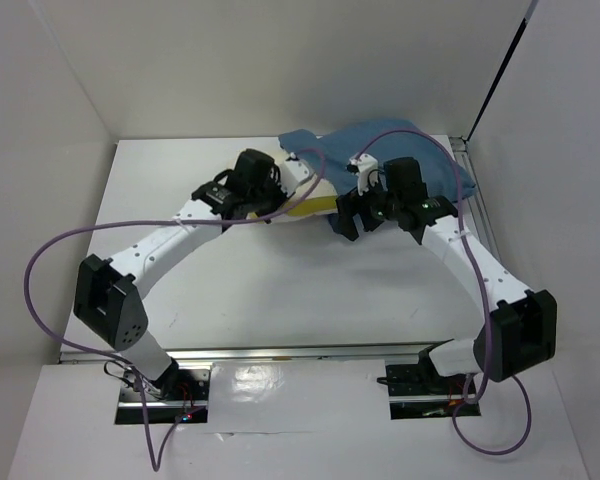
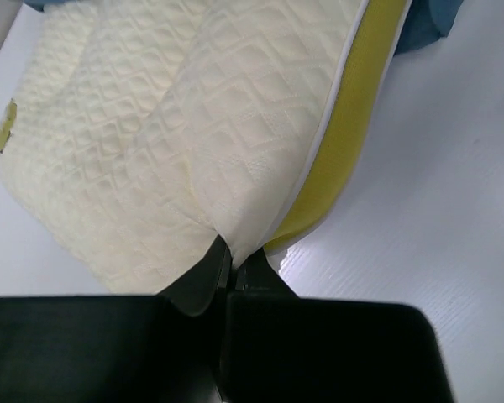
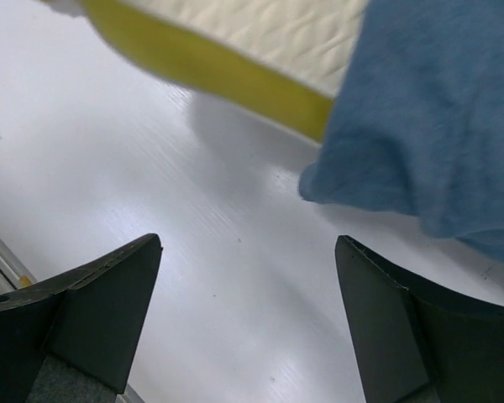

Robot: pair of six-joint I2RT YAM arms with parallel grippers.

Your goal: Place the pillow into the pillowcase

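**Left arm pinches the pillow, right arm open at the pillowcase**

From where I stand, the left gripper [image 2: 229,256] is clamped shut on a fold of the pillow [image 2: 193,109], right at the cushion's near end beside its yellow edge seam [image 2: 353,126]. The pillow lies toward the far edge of the table [image 1: 280,290], about midway across. It stretches away from those fingers, with its far end meeting the blue cloth. Further right, the pillowcase [image 1: 420,160] sits rumpled toward the far right corner, and a loose flap of it drapes over the pillow's right side. The right gripper [image 3: 248,252] hangs just short of that flap, jaws spread wide and holding nothing. The cloth lies ahead of it and slightly to its right. I'd say the right arm is nearer the opening, and the left must push along the pillow's length.
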